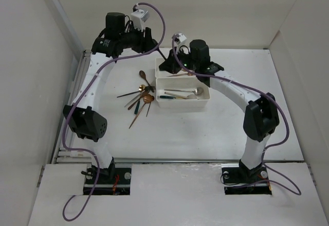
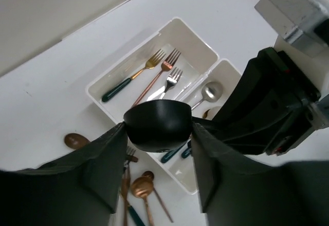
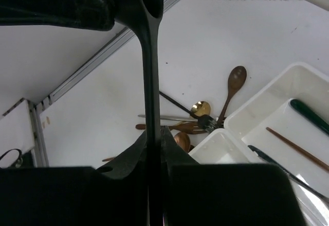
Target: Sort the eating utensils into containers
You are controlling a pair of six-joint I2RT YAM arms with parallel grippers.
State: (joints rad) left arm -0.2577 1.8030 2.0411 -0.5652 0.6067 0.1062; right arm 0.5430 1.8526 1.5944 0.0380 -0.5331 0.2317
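Black spoon: a slim, all-black spoon (image 3: 150, 82) hung in the air between the two arms, off the table and outside both bins; its long axis ran straight up the middle of the right wrist frame, bowl at the top, handle at the bottom.
Left gripper: the left gripper (image 2: 159, 129) pinched the spoon's bowl at the centre of its own frame, one finger against each side.
Right gripper: the right gripper (image 3: 153, 151) had its fingers pressed together on the handle at the lower centre of its frame; with both ends held, this read as a hand-over.
Spoon bin: the shallow white rectangular plastic bin (image 1: 182, 106) at the centre of the top frame held a silver spoon (image 1: 198, 90); it was the likely target; it lay to the lower right of the handle in the right wrist frame.
Fork bin: the matching white bin (image 2: 195, 38) sat side by side with it and held three forks, in the upper centre of the left wrist frame.
Loose pile: copper, gold and dark-handled utensils (image 1: 140, 100) lay crossed on the white table (image 1: 205, 133), just left of the bins.
Nearer arm: the right, over the bins in the top frame; the left reached in from the upper left.
Coming move: probably the left letting go; the spoon would then need tipping to lie along the bin.
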